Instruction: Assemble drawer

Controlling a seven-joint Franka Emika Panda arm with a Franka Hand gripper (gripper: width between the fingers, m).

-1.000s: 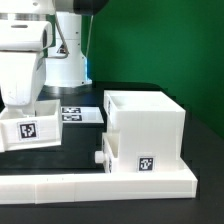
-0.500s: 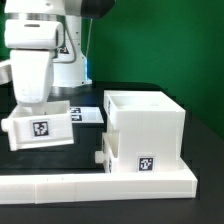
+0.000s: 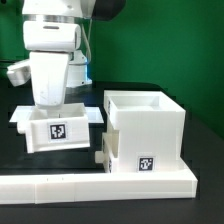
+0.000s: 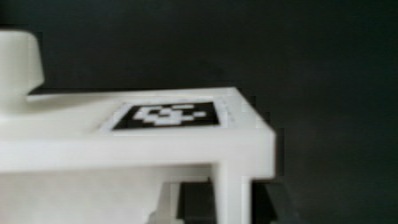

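Note:
The small white tray point(image 3: 58, 131) with a black-and-white tag on its front hangs just above the table, at the exterior view's left. My gripper point(image 3: 55, 106) reaches down into it from above and is shut on its wall. In the wrist view my dark fingers point(image 4: 192, 202) clamp a thin white wall of the tray point(image 4: 107, 150), near its tag, with the gripper point(image 4: 231, 205) centred on that wall. The big white box shell point(image 3: 146, 130) stands at the exterior view's right, open on top, with a tag low on its front. A small knob point(image 3: 100, 158) sticks out low on its left side.
A low white rail point(image 3: 100, 186) runs along the table's front edge. The marker board point(image 3: 18, 116) lies behind the tray, mostly hidden by it. The robot's white base point(image 3: 75, 72) stands behind, before a green backdrop.
My gripper has carried the tray toward the exterior view's right, closer to the box shell. The tray now covers most of the marker board. The box shell has not moved.

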